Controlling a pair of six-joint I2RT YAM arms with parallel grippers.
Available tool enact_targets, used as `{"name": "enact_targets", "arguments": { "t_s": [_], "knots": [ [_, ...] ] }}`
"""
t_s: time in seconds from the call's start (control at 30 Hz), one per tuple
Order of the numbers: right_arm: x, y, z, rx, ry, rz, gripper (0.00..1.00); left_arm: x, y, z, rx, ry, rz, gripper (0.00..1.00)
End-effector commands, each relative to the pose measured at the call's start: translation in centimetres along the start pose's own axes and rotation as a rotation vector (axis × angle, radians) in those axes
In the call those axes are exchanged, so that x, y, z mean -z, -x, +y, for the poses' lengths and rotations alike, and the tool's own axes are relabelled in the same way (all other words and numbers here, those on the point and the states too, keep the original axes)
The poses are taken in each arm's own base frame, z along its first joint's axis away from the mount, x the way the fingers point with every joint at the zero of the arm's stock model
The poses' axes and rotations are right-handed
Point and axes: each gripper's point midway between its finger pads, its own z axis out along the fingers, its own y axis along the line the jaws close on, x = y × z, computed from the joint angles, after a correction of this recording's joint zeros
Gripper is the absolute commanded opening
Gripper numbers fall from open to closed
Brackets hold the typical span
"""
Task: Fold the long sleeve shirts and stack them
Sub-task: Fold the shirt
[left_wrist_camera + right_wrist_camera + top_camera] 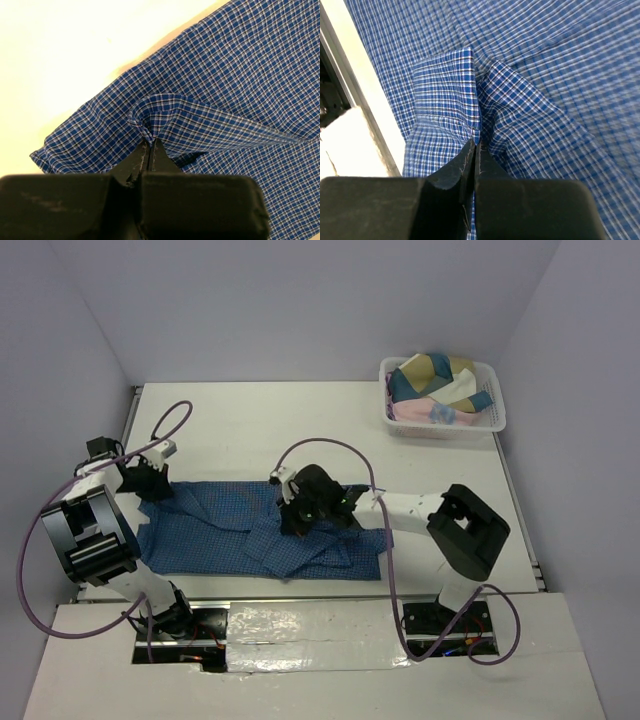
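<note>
Left fingers (160, 160) pinch the blue checked shirt (240, 75); right fingers (462, 164) too.

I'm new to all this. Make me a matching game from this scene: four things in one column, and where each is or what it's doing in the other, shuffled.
1 blue checked shirt
2 white basket
3 left gripper
4 right gripper

A shut on cloth near the shirt's middle
B at the table's far right corner, holding other clothes
C spread across the table's near side
D shut on cloth at the shirt's left end

Pairs: 1-C, 2-B, 3-D, 4-A
</note>
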Motion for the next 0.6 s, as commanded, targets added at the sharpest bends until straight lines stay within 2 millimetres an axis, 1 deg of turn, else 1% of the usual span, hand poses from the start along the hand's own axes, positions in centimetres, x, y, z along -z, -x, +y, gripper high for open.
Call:
{"name": "enact_targets", "arguments": {
  "t_s": [0.0, 0.07, 0.1, 0.13, 0.17, 0.2, 0.23, 0.27, 0.3, 0.33, 0.37, 0.4, 0.43, 0.47, 0.5, 0.53, 0.57],
  "knots": [
    [2.9, 4.4, -1.4, -0.007, -0.065, -0.120, 0.00, 0.8, 2.3, 0.2, -0.023, -0.004, -0.059, 0.00],
    [4.2, 5.9, -2.0, -0.013, -0.085, -0.167, 0.00, 0.9, 2.6, 0.4, -0.025, 0.001, -0.065, 0.00],
    [4.9, 6.9, -3.2, -0.026, -0.116, -0.193, 0.00, 0.9, 2.8, 0.5, -0.021, 0.000, -0.072, 0.00],
    [5.4, 7.6, -3.6, -0.028, -0.127, -0.211, 0.00, 0.9, 3.0, 0.6, -0.020, 0.002, -0.077, 0.00],
    [6.0, 8.3, -4.0, -0.031, -0.138, -0.231, 0.00, 1.0, 3.6, 1.0, -0.027, 0.009, -0.088, 0.00],
    [6.9, 9.6, -5.4, -0.045, -0.165, -0.264, 0.00, 1.0, 4.0, 1.0, -0.019, 0.006, -0.097, 0.00],
    [7.4, 10.2, -6.0, -0.052, -0.175, -0.278, 0.00, 1.0, 4.9, 1.6, -0.029, 0.014, -0.108, 0.00],
    [8.2, 11.7, -6.7, -0.056, -0.186, -0.312, 0.00, 1.0, 5.4, 1.8, -0.029, 0.018, -0.114, 0.00],
    [8.9, 12.7, -7.6, -0.064, -0.202, -0.335, 0.00, 1.0, 6.0, 2.1, -0.019, 0.022, -0.123, 0.00],
    [10.2, 13.5, -9.7, -0.085, -0.239, -0.362, 0.00, 0.9, 7.0, 2.6, -0.025, 0.028, -0.137, 0.00],
    [10.9, 14.4, -11.0, -0.101, -0.265, -0.385, 0.00, 0.9, 7.7, 3.0, -0.027, 0.037, -0.150, 0.00],
    [12.5, 16.5, -12.1, -0.110, -0.287, -0.440, 0.00, 0.8, 8.7, 3.7, -0.014, 0.059, -0.172, 0.00],
    [14.3, 17.5, -14.5, -0.146, -0.318, -0.477, 0.00, 0.4, 9.2, 4.4, -0.002, 0.071, -0.178, 0.00],
    [15.2, 18.5, -15.8, -0.183, -0.321, -0.506, 0.00, 0.7, 10.6, 5.4, -0.009, 0.100, -0.202, 0.00],
    [17.0, 20.8, -16.5, -0.184, -0.322, -0.568, 0.00, 0.7, 11.9, 6.3, 0.013, 0.129, -0.235, 0.00],
    [18.7, 21.8, -18.3, -0.200, -0.337, -0.613, 0.00, 0.5, 13.0, 7.4, 0.020, 0.148, -0.254, 0.00],
    [19.7, 23.4, -19.3, -0.213, -0.344, -0.650, 0.00, 0.5, 13.7, 8.0, 0.063, 0.155, -0.275, 0.00]
  ]
}}
